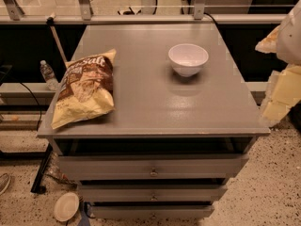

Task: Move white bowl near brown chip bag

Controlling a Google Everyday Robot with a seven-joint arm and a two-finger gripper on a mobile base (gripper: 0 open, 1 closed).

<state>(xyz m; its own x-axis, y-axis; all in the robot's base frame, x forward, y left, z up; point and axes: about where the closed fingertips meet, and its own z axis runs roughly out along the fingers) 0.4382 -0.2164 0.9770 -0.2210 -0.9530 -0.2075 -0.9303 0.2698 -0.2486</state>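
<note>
desk [155,112] front and centre, grey, with drawers [153,166] stacked below. we see the white bowl [188,59] upright on the back right part, well apart from the brown chip bag [84,88], which lies flat along the left edge. pincer [284,41] sits blurred at the far right of view, off the desk's side; open or closed, we cannot tell. water bottle [48,75] stands beyond the bag, white plate [66,206] on the floor.

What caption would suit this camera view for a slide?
White bowl sits apart from brown chip bag on a gray drawer cabinet, with the gripper at the right edge.
</note>
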